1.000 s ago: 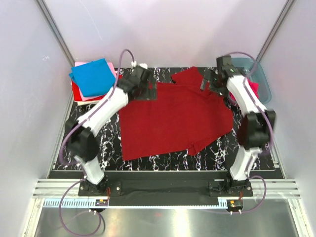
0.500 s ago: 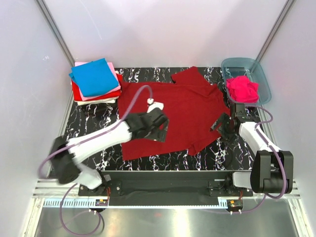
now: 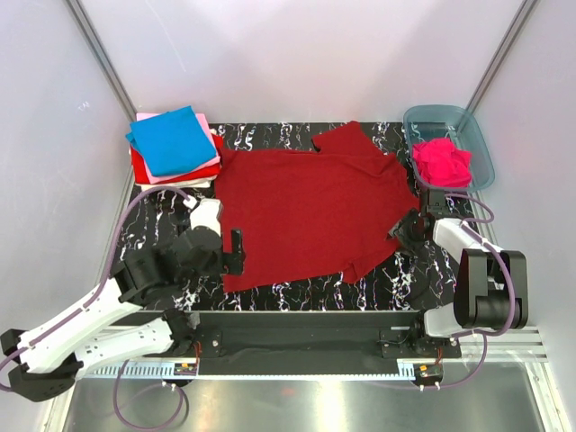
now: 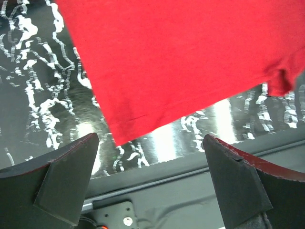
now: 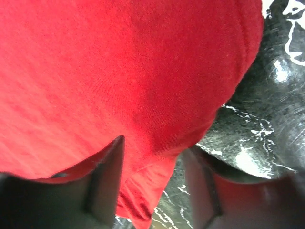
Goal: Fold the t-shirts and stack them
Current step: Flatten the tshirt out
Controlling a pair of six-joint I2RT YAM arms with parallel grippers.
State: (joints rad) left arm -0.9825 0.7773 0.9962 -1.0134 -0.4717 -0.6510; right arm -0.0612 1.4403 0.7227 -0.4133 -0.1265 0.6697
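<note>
The large dark red cloth t-shirt [image 3: 306,207] is lying ahead of the wide left claw [image 4: 150,139] and inside the half-open right claw [image 5: 152,148]; pinching precedes folding.

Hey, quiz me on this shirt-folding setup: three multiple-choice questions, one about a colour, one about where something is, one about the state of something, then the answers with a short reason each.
1. The shirt on top of the folded stack at the far left is: A white; B bright blue; C green.
2. The hot pink shirt lies: A on the folded stack; B in the tub at the far right; C on the floor.
3. By the near-left corner of the dark red shirt, the left end effector is: A shut on cloth; B out of view; C open, holding nothing.

Answers:
1 B: the overhead view shows the bright blue shirt lying topmost.
2 B: the pink bundle sits inside the translucent tub.
3 C: the left wrist view shows its jaws wide apart, gripping nothing.
</note>
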